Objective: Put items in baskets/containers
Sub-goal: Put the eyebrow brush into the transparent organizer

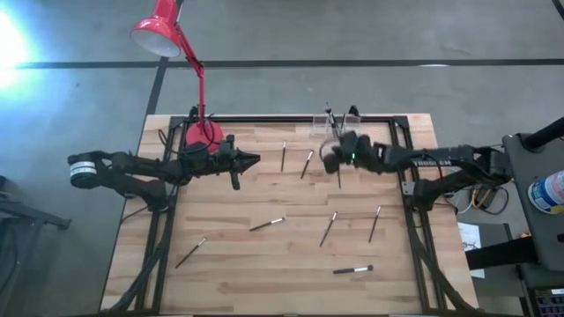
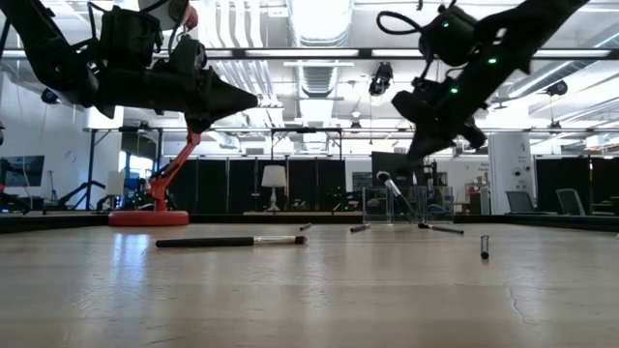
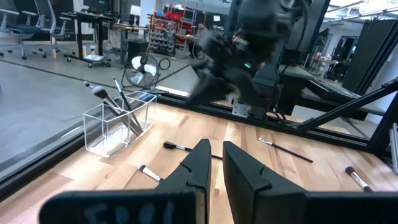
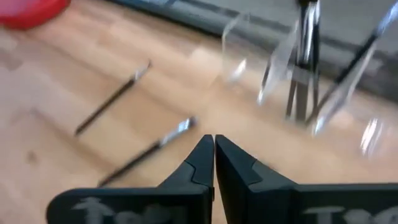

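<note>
From above, I see my right pincer (image 1: 330, 158) right of centre in the frame, just below the clear organiser (image 1: 339, 126) at the bench's (image 1: 264, 273) top edge. Two brushes (image 1: 306, 164) lie immediately to its left, long axes running roughly top to bottom; others are scattered lower down. The left pincer (image 1: 254, 160) waits left of centre beside the red lamp (image 1: 176, 53), a little farther from those two.

From bench level, the right pincer (image 2: 418, 150) hangs well clear of the wood, upper right, holding nothing.

Through the left wrist, its own fingers (image 3: 199, 165) stand a narrow gap apart, empty.

Through the right wrist, my fingers (image 4: 202, 158) are pressed together on nothing; one brush (image 4: 146, 152) lies just left of the tips, slanting up to the right, so I judge this arm nearer.
</note>
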